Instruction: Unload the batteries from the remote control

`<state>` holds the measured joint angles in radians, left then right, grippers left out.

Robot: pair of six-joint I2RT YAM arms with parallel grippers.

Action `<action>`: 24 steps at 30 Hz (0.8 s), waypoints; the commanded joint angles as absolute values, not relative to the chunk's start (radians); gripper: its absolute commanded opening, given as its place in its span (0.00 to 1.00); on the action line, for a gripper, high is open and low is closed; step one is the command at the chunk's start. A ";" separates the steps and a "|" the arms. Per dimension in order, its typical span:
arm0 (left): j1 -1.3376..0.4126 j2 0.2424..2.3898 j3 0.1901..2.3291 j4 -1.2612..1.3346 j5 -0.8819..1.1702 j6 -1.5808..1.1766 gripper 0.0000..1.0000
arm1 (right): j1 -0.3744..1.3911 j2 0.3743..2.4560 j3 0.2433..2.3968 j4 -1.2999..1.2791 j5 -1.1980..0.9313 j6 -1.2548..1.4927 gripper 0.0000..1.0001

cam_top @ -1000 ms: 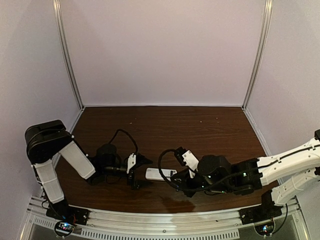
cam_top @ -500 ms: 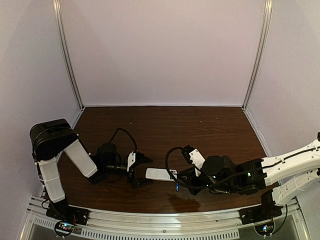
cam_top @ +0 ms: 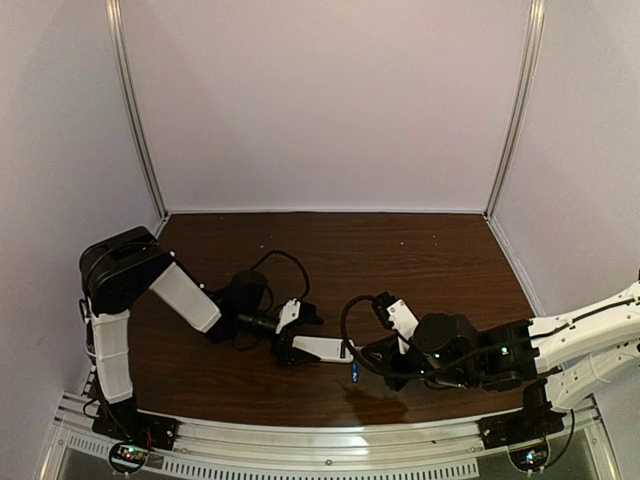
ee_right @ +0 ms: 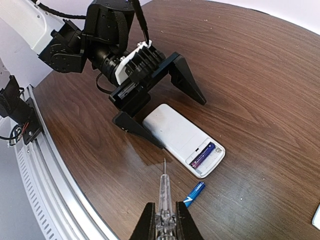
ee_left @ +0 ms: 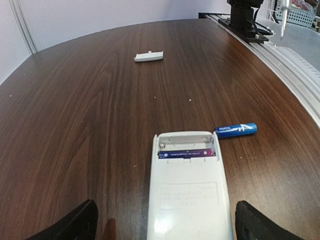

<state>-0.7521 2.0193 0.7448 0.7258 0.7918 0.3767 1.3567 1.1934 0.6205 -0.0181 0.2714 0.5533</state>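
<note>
The white remote control (cam_top: 322, 348) (ee_left: 189, 195) (ee_right: 175, 131) lies back up with its compartment uncovered. One of the batteries (ee_left: 186, 154) (ee_right: 202, 155), blue and purple, sits in the compartment. The other battery (ee_left: 236, 130) (ee_right: 194, 194) (cam_top: 354, 376), blue, lies loose on the table beside the remote's open end. My left gripper (cam_top: 298, 338) (ee_left: 165, 227) (ee_right: 181, 123) is open, its fingers straddling the remote's closed end without touching it. My right gripper (ee_right: 165, 215) (cam_top: 378, 358) is shut on a clear-handled screwdriver (ee_right: 164, 192), whose tip hovers just short of the remote's near side.
A small white cover piece (ee_left: 148, 56) lies on the brown table farther off, and shows at the edge of the right wrist view (ee_right: 317, 216). The metal rail (ee_right: 45, 170) (cam_top: 300, 440) runs along the table's near edge. White walls close in the back and sides.
My left arm has moved right, so its open fingers now straddle the remote. My right gripper has drawn back slightly to the right. A blue battery now lies beside the remote.
</note>
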 commanded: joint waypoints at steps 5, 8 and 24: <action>-0.744 2.098 0.852 0.531 0.855 0.460 0.93 | 1.338 1.155 0.603 -0.027 0.300 0.552 0.00; -0.744 2.115 0.883 0.478 0.879 0.481 0.89 | 1.330 1.155 0.605 -0.028 0.296 0.549 0.00; -0.745 2.121 0.936 0.350 0.921 0.526 0.37 | 1.307 1.158 0.611 -0.033 0.278 0.553 0.00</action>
